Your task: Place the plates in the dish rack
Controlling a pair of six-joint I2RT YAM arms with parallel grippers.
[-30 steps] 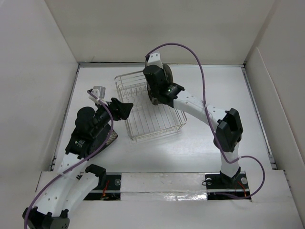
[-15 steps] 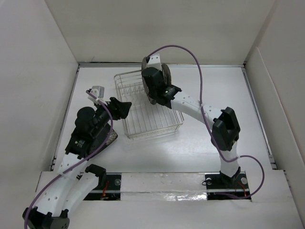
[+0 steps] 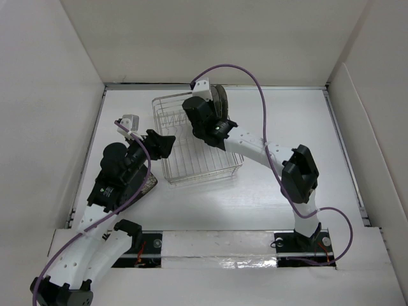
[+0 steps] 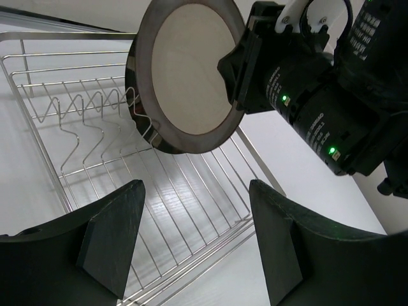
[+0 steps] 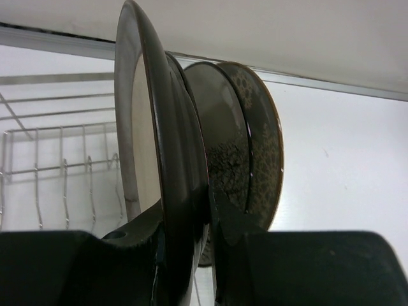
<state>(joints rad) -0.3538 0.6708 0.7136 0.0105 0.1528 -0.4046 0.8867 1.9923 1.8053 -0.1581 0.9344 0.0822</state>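
The dish rack [image 3: 203,158] is a silver wire basket in the middle of the table, also seen in the left wrist view [image 4: 108,159]. My right gripper [image 3: 213,107] is shut on the rim of a round beige plate with a dark rim [image 5: 141,146], held on edge above the rack's far end [image 4: 191,70]. Just behind it stands a dark plate with a patterned rim [image 5: 258,146]; its foot is hidden. My left gripper [image 3: 163,145] hangs open and empty at the rack's near left side [image 4: 197,239]. A dark floral plate [image 3: 148,185] lies partly under the left arm.
White walls close in the table on the left [image 3: 57,127], back and right. The right arm's purple cable [image 3: 255,73] arcs over the rack's far side. A raised ledge [image 3: 217,242] runs along the near edge between the arm bases.
The right arm has moved the beige plate only slightly over the rack's far end. The rack has shifted slightly left. The left arm has stayed in place.
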